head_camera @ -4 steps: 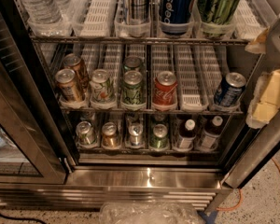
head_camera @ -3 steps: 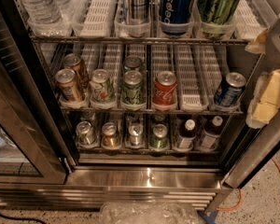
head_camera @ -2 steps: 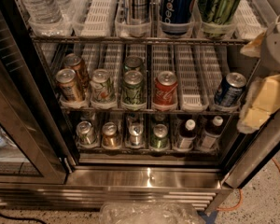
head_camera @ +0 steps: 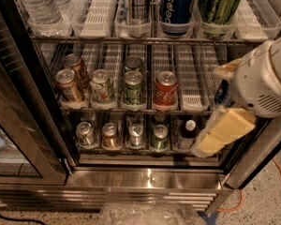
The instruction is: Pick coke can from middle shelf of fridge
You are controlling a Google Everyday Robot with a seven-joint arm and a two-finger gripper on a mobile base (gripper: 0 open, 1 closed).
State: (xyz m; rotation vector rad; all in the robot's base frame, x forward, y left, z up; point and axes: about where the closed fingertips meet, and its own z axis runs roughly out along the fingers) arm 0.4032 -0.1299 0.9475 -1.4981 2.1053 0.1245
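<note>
The coke can (head_camera: 165,90), red with white script and a silver top, stands upright at the front of a lane on the middle shelf (head_camera: 193,92) of the fridge (head_camera: 150,178). My gripper (head_camera: 220,102) hangs at the right, in front of the shelf's right end, a lane or two right of the coke can and apart from it. Its yellowish fingers (head_camera: 222,131) are spread open and hold nothing. A blue can (head_camera: 222,93) is mostly hidden behind it.
Green cans (head_camera: 132,87) stand just left of the coke can, then a pale can (head_camera: 101,86) and bronze cans (head_camera: 69,85). Tall cans (head_camera: 178,3) and water bottles (head_camera: 37,3) fill the top rack. Small cans and dark bottles (head_camera: 189,128) sit below. The closed glass door (head_camera: 14,125) stands left.
My arm and gripper have moved left into view, from the right edge to in front of the blue can, now covering it. The cans have not moved.
</note>
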